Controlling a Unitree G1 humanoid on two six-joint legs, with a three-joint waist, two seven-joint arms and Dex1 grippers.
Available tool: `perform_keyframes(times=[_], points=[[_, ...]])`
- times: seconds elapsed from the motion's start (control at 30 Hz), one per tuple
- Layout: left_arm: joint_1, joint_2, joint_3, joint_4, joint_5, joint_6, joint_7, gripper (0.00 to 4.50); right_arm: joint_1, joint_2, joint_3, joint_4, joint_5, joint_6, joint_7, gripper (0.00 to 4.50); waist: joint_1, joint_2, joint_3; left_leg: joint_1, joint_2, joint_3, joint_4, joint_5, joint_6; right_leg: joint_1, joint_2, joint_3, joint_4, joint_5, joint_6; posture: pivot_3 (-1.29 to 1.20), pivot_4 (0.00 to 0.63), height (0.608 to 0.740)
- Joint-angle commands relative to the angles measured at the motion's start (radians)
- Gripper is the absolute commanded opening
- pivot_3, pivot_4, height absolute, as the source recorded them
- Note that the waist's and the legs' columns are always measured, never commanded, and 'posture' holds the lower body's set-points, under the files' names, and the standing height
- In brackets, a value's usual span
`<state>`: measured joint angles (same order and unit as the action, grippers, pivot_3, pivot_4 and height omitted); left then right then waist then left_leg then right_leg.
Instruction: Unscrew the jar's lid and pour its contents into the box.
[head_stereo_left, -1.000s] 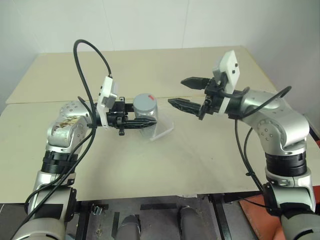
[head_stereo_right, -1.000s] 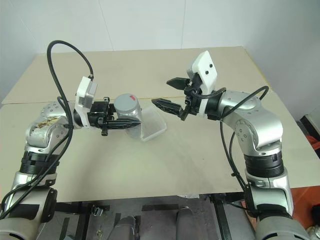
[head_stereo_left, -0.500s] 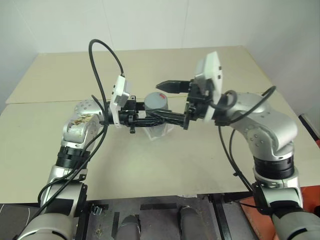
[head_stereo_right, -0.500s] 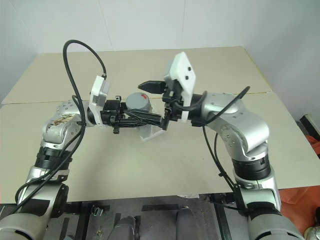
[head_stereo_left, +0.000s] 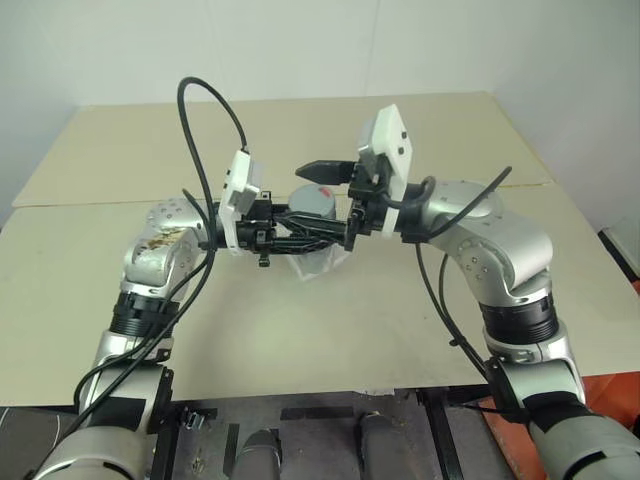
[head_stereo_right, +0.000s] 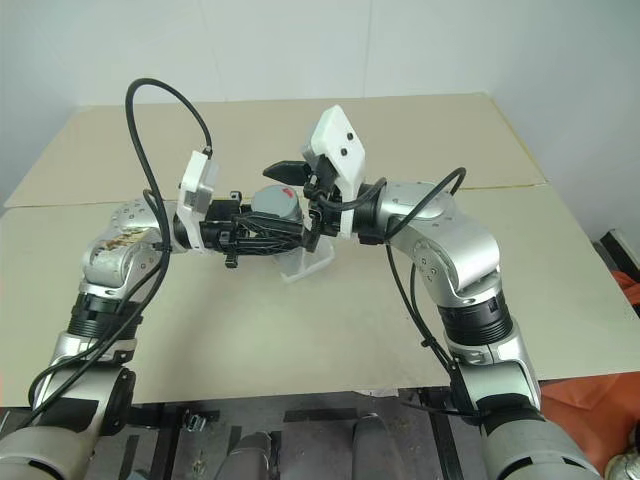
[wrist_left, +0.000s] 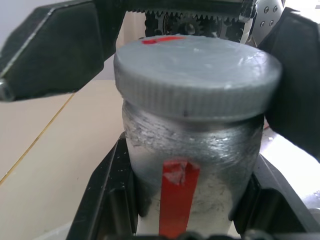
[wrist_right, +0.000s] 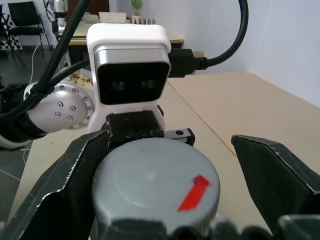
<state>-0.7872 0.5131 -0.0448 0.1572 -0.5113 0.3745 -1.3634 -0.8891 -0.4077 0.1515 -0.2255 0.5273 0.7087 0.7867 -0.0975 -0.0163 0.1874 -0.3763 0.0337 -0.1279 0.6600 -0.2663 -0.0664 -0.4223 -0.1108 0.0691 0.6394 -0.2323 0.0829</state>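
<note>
Right, your left gripper (head_stereo_left: 300, 240) clamped on jar (wrist_left: 192, 165), lid (wrist_right: 155, 187) on, right gripper (head_stereo_left: 335, 200) spread wide straddling lid, box (head_stereo_right: 305, 262) beneath on table (head_stereo_left: 400, 320), table edges well clear.

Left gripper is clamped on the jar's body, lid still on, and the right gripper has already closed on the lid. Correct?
Not quite. The right gripper is open: in the right wrist view its fingers stand apart on either side of the lid. The rest holds: the left gripper is clamped on the jar, lid on.
</note>
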Motion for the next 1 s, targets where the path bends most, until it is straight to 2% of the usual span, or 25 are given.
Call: perform_keyframes(times=[0.03,0.33,0.7,0.83,1.0], points=[[-0.011,0.022,0.021,-0.042,-0.017,-0.014,-0.021,1.93,0.005,-0.034,-0.064,-0.016,-0.003,-0.018,-0.008,4.45,0.0,0.0,0.0,0.0,0.0,0.0,0.0,0.0,0.0,0.0,0.0,0.0,0.0,0.0,0.0,0.0,0.15,0.74],[-0.001,0.052,0.03,-0.045,-0.025,-0.013,-0.028,1.93,0.077,-0.13,-0.143,-0.079,0.046,-0.002,-0.008,4.45,0.002,0.0,0.0,0.0,0.0,0.0,0.0,0.0,0.0,0.0,0.0,0.0,0.0,0.0,0.0,0.0,0.15,0.74],[0.003,0.032,0.033,-0.04,-0.019,-0.017,-0.022,1.93,0.171,-0.207,-0.177,-0.191,0.13,0.033,0.039,4.45,0.003,0.0,0.0,0.0,0.0,0.0,0.0,0.0,0.0,0.0,0.0,0.0,0.0,0.0,0.0,0.0,0.15,0.74],[-0.005,0.019,0.028,-0.024,-0.01,-0.024,-0.015,1.93,0.151,-0.187,-0.165,-0.239,0.187,0.055,0.032,4.45,0.002,0.0,0.0,0.0,0.0,0.0,0.0,0.0,0.0,0.0,0.0,0.0,0.0,0.0,0.0,0.0,0.15,0.74],[-0.013,-0.004,0.019,-0.025,-0.009,-0.026,-0.021,1.93,0.076,-0.11,-0.099,-0.205,0.151,0.05,-0.019,4.45,0.001,0.0,0.0,0.001,0.0,0.0,0.0,0.0,0.0,0.001,0.0,0.0,0.0,0.0,0.0,0.0,0.15,0.74]])
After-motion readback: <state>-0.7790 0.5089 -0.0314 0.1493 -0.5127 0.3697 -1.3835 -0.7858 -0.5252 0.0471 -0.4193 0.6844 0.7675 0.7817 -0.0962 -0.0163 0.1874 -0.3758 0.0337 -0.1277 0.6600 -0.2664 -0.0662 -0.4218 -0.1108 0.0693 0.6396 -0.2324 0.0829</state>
